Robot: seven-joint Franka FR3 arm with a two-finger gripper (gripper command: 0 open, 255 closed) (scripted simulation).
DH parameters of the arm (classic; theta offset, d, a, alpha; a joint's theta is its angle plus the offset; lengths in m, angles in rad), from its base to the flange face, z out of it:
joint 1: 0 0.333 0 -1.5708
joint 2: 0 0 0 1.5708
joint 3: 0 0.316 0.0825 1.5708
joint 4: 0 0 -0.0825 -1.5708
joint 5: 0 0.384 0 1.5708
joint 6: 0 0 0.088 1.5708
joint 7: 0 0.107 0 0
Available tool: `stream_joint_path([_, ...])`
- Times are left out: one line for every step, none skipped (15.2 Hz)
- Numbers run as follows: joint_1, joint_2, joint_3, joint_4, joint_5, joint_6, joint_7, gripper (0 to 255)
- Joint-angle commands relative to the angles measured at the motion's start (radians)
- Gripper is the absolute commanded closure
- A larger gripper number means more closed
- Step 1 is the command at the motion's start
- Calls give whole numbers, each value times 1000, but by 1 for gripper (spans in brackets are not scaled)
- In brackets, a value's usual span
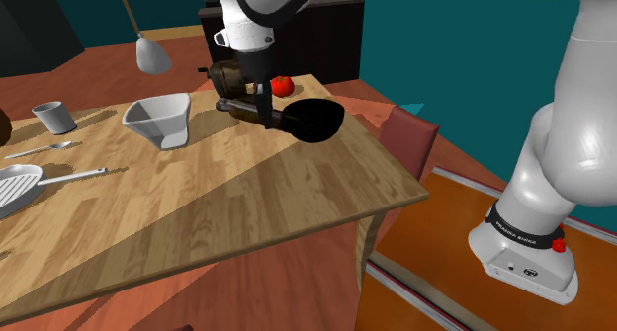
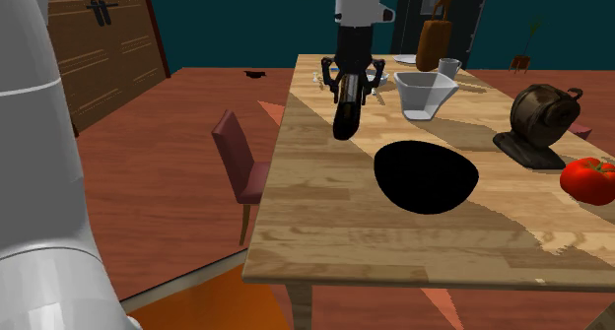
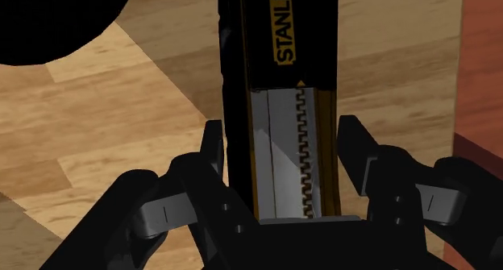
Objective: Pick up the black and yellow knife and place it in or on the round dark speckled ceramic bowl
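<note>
Gripper [image 2: 350,90] is clasping the black and yellow knife [image 2: 343,121] around its middle, holding it roughly level above the desk [image 2: 325,210] at upper middle, probably for carrying toward the dark bowl [image 2: 426,175] sitting just lower right

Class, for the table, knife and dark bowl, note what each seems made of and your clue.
Table: wood, matte, with plank lines and grain. Knife: black and yellow handle, probably plastic; blade grey and toothed, looks like metal. Bowl: drawn flat black, no sheen or speckle, so material is unclear.
</note>
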Motion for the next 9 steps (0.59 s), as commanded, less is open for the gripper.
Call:
stream_joint_path([-27, -20, -17, -18, 6, 0, -46, 255])
stream_joint_path([-41, -29, -26, -30, 8, 4, -69, 255])
stream_joint_path([-54, -38, -35, -40, 11, 7, -92, 255])
stream_joint_path([-68, -45, -45, -50, 12, 11, -115, 255])
stream_joint_path([-81, -51, -54, -58, 14, 13, -139, 255])
stream_joint_path([-94, -57, -64, -65, 16, 16, -162, 255])
stream_joint_path([-107, -61, -74, -71, 17, 18, -184, 255])
stream_joint_path([-120, -65, -84, -75, 18, 20, -207, 255])
stream_joint_path([-133, -67, -94, -79, 19, 22, -230, 255])
